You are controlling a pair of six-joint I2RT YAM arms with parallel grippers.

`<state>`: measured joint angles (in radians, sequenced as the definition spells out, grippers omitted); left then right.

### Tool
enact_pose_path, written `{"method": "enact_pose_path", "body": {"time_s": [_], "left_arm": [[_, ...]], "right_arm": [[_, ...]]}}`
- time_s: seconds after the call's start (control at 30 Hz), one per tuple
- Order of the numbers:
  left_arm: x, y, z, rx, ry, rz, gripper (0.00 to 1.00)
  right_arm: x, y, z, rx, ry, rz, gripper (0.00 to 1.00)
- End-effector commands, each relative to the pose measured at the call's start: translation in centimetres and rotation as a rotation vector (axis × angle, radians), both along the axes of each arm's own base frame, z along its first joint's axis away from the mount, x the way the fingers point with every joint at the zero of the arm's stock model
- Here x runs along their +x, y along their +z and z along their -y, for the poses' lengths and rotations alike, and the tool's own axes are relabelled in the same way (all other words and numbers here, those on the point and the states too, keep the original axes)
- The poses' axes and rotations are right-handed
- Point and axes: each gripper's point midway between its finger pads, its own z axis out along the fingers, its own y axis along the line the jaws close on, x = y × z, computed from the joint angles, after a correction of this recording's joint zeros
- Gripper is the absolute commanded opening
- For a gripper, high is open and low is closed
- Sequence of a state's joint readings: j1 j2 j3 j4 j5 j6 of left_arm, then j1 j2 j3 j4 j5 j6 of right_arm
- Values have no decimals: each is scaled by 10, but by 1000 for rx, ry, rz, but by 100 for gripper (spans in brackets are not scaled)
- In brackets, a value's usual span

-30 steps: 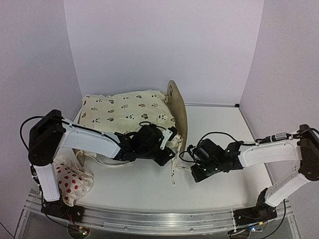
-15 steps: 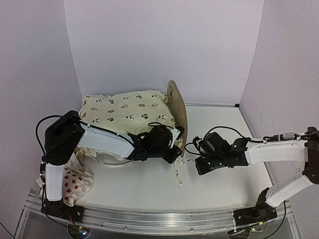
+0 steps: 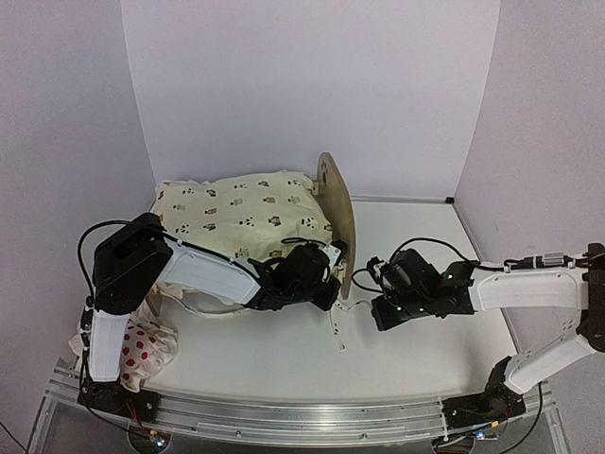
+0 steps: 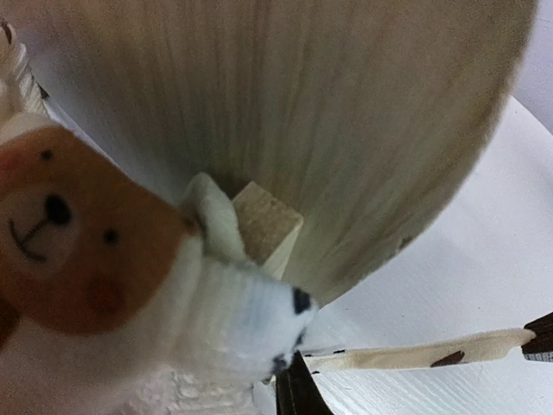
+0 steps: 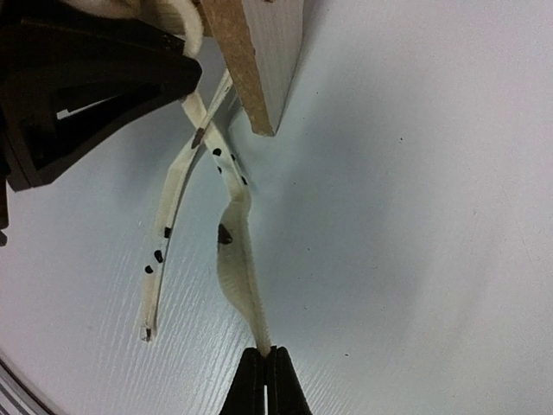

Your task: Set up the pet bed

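Top external view is showing your left arm closing in on the right end of the pet bed point(image 3: 333, 203) over the last second. Your left gripper point(image 3: 324, 291) is reaching further right and is now sitting just beside the near foot of the headboard point(image 4: 346, 104). Your right gripper point(image 3: 378, 305) is rising and easing slightly back and to the right.

The right one is pinching the end of a printed tie point(image 5: 235, 259), which is running slack from the headboard's lower corner to its fingertips. A second tie point(image 5: 166, 229) is lying loose on the table point(image 3: 425, 246). The left jaws are looking clenched, probably on the corner of the cushion point(image 3: 236, 213) where the ties begin, though the wrist view is too close to be sure. To my eye you are getting ready to fasten the cushion to the frame, a late step.

The bed is standing at the far left of the table, headboard upright at its right end. It is holding the cushion, which is bulging over the frame and hiding the base. The red-spotted pillow point(image 3: 132, 345) is lying outside it, near left, by the left arm's base.
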<state>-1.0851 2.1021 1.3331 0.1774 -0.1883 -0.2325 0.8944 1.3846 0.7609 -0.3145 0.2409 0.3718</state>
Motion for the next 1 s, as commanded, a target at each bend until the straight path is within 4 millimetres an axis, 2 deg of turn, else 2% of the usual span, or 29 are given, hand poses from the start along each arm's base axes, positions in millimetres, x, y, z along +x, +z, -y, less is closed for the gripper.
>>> {"method": "enact_pose_path", "body": {"time_s": [0.0, 0.07, 0.27, 0.43, 0.6, 0.97], "left_arm": [[11, 29, 11, -85, 0, 78, 4], [8, 32, 9, -93, -11, 78, 0], [-4, 38, 3, -110, -42, 51, 0], [-15, 44, -5, -134, -59, 20, 0], [-22, 48, -9, -150, -73, -1, 0], [-32, 47, -11, -160, -98, -24, 0]], "right_arm": [[5, 9, -5, 43, -1, 19, 0], [9, 12, -9, 64, -1, 24, 0], [21, 18, -26, 118, 7, 33, 0], [37, 24, -39, 161, -16, 49, 0], [53, 25, -52, 192, -31, 53, 0], [70, 21, -78, 224, 56, 67, 0]]}}
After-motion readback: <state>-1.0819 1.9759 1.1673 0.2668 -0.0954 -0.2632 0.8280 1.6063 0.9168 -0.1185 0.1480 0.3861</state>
